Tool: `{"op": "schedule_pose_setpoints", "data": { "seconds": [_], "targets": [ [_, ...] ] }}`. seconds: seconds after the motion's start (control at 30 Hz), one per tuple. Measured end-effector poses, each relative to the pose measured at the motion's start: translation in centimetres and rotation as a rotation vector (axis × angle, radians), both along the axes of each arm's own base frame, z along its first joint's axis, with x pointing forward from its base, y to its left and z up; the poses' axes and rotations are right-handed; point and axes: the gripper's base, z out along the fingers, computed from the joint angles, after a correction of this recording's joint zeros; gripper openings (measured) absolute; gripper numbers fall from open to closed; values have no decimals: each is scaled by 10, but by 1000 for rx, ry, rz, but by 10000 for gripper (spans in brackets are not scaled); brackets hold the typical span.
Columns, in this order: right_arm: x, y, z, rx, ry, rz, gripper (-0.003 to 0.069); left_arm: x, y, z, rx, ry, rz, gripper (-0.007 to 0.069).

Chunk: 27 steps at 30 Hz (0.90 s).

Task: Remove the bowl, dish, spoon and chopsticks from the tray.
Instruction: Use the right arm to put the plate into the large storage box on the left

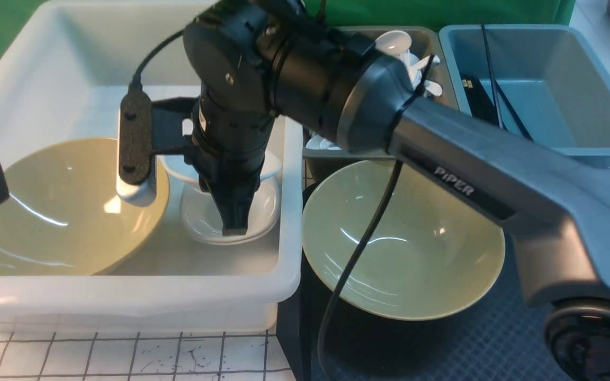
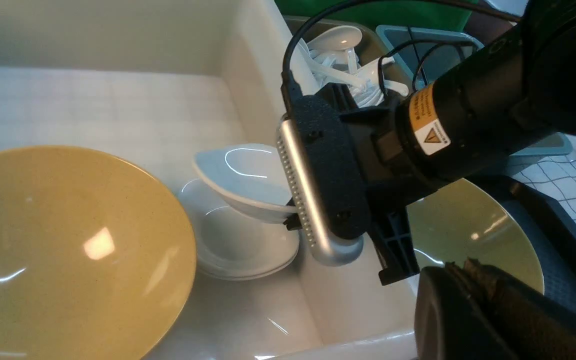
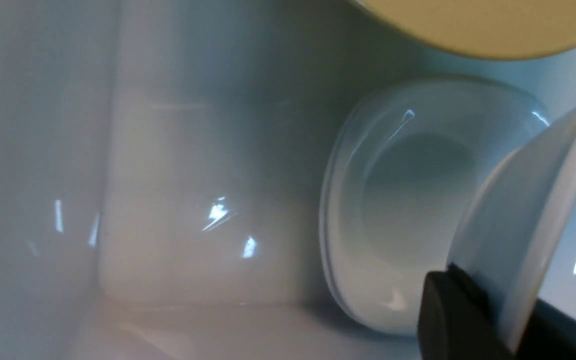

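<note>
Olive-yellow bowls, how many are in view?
2. One bowl sits on the black tray; a second bowl lies in the white tub beside the white dishes. The right arm could hide others.

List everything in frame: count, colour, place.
tray: 1, black, front right
bowl: 1, olive-yellow, on tray
white tub: 1, white, left
second bowl: 1, olive-yellow, in tub
stacked dishes: a few, white, in tub
held dish: 1, white, above the stack
grey bin: 1, grey, behind tray
spoons: several, white, in grey bin
blue bin: 1, blue, far right
chopsticks: count unclear, black, in blue bin
right gripper: black, shut on held dish
left gripper: black, shut, tub's left edge
</note>
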Motion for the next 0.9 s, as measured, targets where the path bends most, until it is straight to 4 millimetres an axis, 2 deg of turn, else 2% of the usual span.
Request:
{"op": "schedule_pose_setpoints", "data": {
  "seconds": [0.27, 0.67, 0.8, 0.9],
  "targets": [
    [19, 4, -30, 4, -8, -21, 53, 0, 0, 0, 2, 2, 1, -1],
    [28, 10, -56, -1, -2, -39, 60, 0, 0, 0, 0, 2, 0, -1],
    [30, 11, -62, 8, 7, -67, 87, -1, 0, 0, -7, 8, -4, -1],
    [30, 12, -64, 9, 17, -85, 136, -1, -1, 0, -10, 10, -6, -1]
  ]
}}
